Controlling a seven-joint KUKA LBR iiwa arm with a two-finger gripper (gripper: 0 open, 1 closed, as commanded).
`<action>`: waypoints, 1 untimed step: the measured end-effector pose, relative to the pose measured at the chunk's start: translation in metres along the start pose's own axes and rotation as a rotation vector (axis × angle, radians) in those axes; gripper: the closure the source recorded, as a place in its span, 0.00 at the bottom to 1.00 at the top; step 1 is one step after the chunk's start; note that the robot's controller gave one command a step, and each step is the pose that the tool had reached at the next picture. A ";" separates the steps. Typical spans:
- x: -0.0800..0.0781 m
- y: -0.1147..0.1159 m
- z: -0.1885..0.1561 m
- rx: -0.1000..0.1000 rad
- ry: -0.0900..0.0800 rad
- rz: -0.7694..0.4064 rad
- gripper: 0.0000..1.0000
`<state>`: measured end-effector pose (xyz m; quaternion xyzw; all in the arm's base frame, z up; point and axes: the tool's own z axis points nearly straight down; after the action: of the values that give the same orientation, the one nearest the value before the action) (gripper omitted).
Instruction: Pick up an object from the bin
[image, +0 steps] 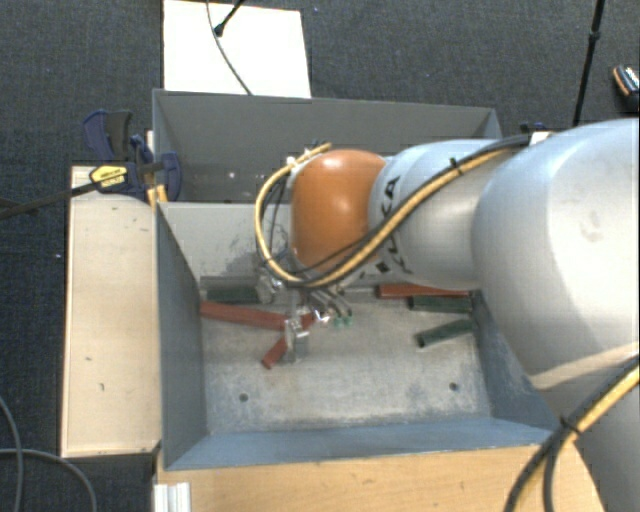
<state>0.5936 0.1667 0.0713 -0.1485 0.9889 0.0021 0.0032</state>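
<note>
- Reaching into the grey metal bin (340, 400) from the right, the silver robot arm (450, 230) sets its end effector (298, 335) low over the floor, probably to meet a flat-lying piece.
- Whether the end effector is open or closed cannot be told.
- A long red-brown flat stick (245, 316) lies with one end right at the end effector; its long axis points away to the left, angled slightly toward the far wall.
- A short red stick (272, 355) lies just below-left of it; a dark green stick (445, 335) lies well to its right.
</note>
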 end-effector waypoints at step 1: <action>0.002 -0.004 0.001 0.002 0.004 0.008 1.00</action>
<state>0.5932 0.1619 0.0705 -0.1445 0.9895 0.0007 0.0014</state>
